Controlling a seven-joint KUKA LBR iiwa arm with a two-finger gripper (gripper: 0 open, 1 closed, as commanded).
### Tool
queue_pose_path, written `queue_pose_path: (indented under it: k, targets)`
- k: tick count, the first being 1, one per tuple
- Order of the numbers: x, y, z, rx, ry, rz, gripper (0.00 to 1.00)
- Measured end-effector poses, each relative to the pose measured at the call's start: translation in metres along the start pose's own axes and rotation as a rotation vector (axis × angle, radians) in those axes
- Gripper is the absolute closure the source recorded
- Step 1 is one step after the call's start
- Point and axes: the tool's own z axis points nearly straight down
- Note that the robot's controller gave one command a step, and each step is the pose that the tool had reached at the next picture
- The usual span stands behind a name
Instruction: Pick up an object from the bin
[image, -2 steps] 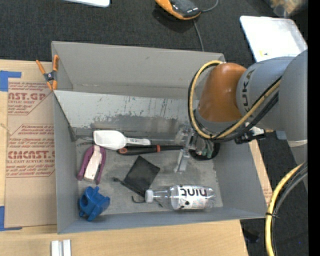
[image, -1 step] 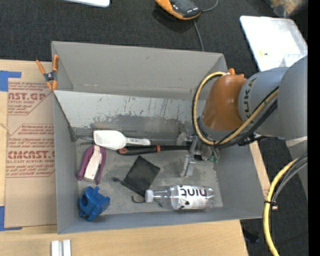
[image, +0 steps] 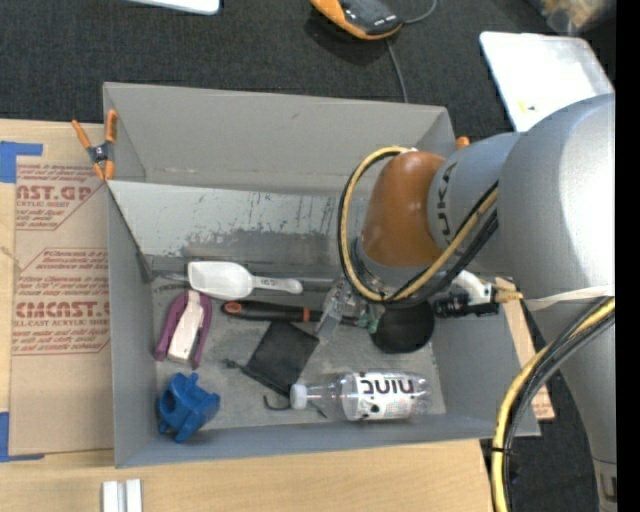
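Held in the grey bin (image: 130, 300) are a white scoop (image: 225, 280) near the back wall, a purple-and-white piece (image: 182, 328) by the left wall, a blue plastic thing (image: 185, 405) in the front left corner, a flat black pouch (image: 280, 355) mid-floor, a clear labelled bottle (image: 365, 395) laid along the front wall, and a round black object (image: 403, 328) toward the right wall. The gripper (image: 345, 308) is seen low at the right end of a slim black tool (image: 270, 311) with orange marks, laid flat just in front of the scoop. Whether the gripper is open or closed cannot be told.
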Motion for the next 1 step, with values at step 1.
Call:
queue_pose_path:
  k: [1]
  targets:
    - [0.0000, 0.0000, 0.0000, 0.000, 0.000, 0.000, 1.00]
